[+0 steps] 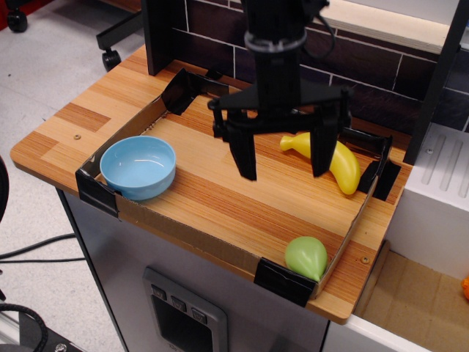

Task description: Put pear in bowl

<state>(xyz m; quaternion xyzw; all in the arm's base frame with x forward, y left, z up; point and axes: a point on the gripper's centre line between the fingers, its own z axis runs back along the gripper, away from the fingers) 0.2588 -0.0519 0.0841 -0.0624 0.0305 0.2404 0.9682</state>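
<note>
We see the pear (305,256) lying in the tray's front right corner, tapered tip aimed toward the tray's wall. Our gripper (283,165) hovers mid-tray, jaws wide, holding nothing.

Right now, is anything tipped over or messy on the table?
Nothing stands out. The pear sits in the tray's near corner, the banana lies at the back, the bowl is upright and empty, and the claw hangs open above.

You get even, bright indoor light and a sharp picture. Soft glare sits on the bowl (138,167) rim, and shadows stay faint.
</note>
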